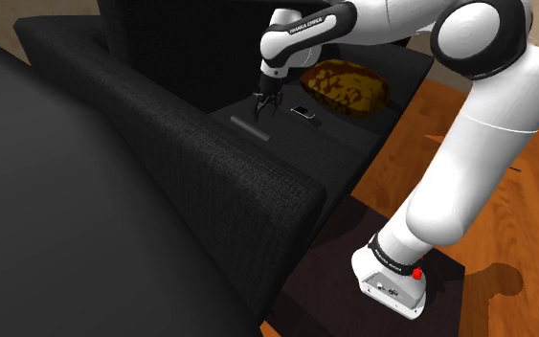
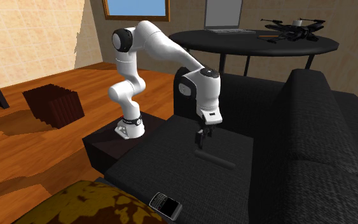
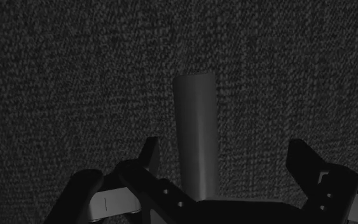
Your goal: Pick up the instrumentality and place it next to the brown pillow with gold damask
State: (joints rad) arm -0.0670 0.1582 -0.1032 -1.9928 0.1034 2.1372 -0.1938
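The end effector is open, its fingers spread over the sofa seat. A grey bar lies flat on the black fabric between the fingers, and neither finger touches it. In the shoulder view the end effector hangs just above the bar. A phone lies to its right, near the brown and gold pillow at the seat's far end. The bar is well apart from the pillow.

In the second exterior view the stand is a dark box at the sofa's left end, on a wood floor. A brown crate stands further left. Behind the sofa a round black surface carries a laptop and a drone. A window is set in the far wall.
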